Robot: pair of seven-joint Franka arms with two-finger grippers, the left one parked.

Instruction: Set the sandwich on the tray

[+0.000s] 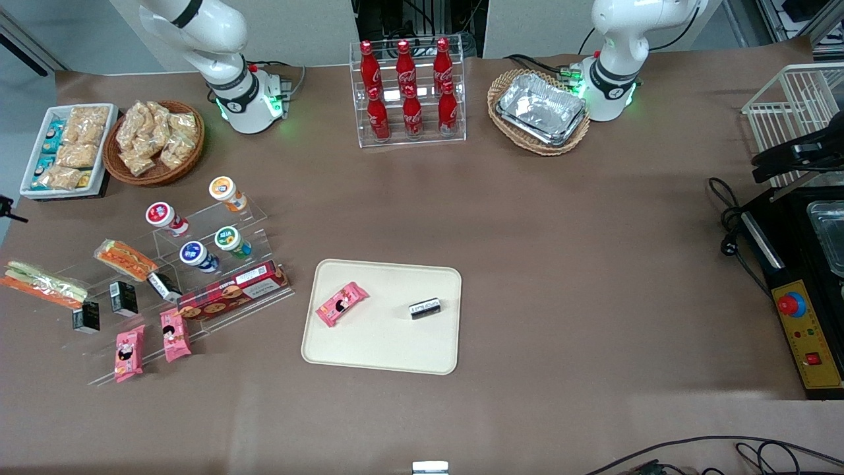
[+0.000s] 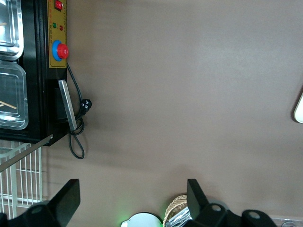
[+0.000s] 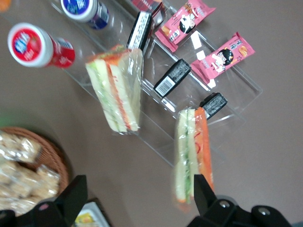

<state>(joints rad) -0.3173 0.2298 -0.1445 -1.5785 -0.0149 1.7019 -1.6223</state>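
Open empty hand [image 3: 137, 201], long clear-wrapped sandwich [image 3: 191, 156], pale bread, lettuce, orange strip

The brown tabletop [image 1: 560, 264] carried the tray [image 1: 382, 343], a clear tiered rack [image 1: 217, 290], a bottle rack [image 1: 409, 92] and two wicker baskets [image 1: 153, 142].

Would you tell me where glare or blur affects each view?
Front view: sharp, with glare on the foil trays. Right wrist view: the gripper hangs open above the sandwich, whose wrap glints and is slightly blurred. Left wrist view: evenly lit brown table.

Sandwich [image 1: 43, 284] on the stand [image 1: 217, 224] toward the working arm's end, tool [image 3: 137, 196] above.
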